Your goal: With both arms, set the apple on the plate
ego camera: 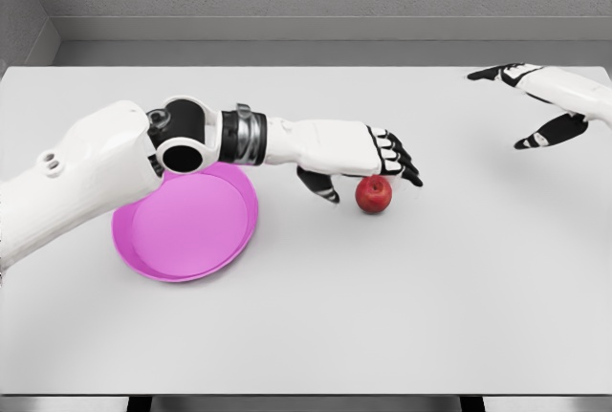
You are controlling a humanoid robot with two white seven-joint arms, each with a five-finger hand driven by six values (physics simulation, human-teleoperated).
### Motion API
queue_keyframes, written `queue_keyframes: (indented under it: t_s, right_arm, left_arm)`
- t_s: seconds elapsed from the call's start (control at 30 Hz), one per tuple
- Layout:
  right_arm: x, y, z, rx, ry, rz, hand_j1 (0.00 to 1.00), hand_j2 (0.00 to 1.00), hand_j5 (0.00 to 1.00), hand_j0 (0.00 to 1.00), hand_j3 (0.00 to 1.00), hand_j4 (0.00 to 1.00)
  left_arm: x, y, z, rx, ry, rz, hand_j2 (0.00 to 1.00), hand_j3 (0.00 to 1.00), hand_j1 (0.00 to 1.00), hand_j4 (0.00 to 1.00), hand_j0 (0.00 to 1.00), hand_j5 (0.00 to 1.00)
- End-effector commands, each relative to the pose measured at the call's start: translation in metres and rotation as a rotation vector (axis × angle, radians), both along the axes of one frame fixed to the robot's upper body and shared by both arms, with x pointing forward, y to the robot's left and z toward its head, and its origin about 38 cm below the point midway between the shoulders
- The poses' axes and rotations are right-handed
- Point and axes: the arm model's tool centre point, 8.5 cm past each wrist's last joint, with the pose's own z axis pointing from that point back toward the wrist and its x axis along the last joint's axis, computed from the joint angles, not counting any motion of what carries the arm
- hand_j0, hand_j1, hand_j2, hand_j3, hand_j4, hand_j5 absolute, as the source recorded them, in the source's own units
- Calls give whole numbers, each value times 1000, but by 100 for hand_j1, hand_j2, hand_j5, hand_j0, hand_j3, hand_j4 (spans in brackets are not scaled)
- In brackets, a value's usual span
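Observation:
A red apple rests on the white table, just right of centre. My left hand hovers directly over and slightly behind it, fingers extended above the apple and thumb hanging down at its left; the hand is open and not closed around the fruit. The magenta plate lies on the table to the apple's left, partly hidden by my left forearm and elbow. My right hand is raised far off at the upper right, fingers spread, holding nothing.
The table's far edge meets a grey wall at the back. Its front edge runs along the bottom of the view.

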Motion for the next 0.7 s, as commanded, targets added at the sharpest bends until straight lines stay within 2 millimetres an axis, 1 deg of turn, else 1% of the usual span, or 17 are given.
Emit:
queue_keyframes:
  t_s: [0.0,0.17,0.23,0.3,0.37,0.43,0.5,0.6,0.67]
  right_arm:
    - [-2,-11,2,-9,6,-23,100,100,100,100,100,100]
    - [0,-12,6,-24,-2,-26,100,100,100,100,100,100]
    - [-1,-11,3,-25,2,-24,100,100,100,100,100,100]
    - [-2,-9,-3,-24,13,-21,100,100,100,100,100,100]
    - [1,-4,3,-23,-2,-11,100,100,100,100,100,100]
    - [2,1,3,-16,-7,0,100,100,100,100,100,100]
    - [2,0,3,-17,-7,-1,100,100,100,100,100,100]
    - [1,3,5,-18,-12,7,100,100,100,100,100,100]
    - [1,2,5,-19,-13,6,100,100,100,100,100,100]
  left_arm:
    - [12,0,-8,13,21,53,98,98,98,98,98,98]
    - [10,0,-14,30,27,48,98,98,98,98,98,98]
    - [7,-7,-14,25,30,34,98,98,98,98,98,98]
    - [6,-10,-16,25,33,29,97,97,97,97,97,97]
    - [4,-11,-20,37,36,23,96,96,96,96,96,96]
    - [3,-13,-22,50,24,17,94,94,94,94,94,94]
    - [5,-17,-24,53,28,20,94,94,94,94,94,94]
    - [10,-19,-35,86,27,35,94,94,94,94,94,94]
    - [12,-17,-37,92,28,43,94,94,94,94,94,94]
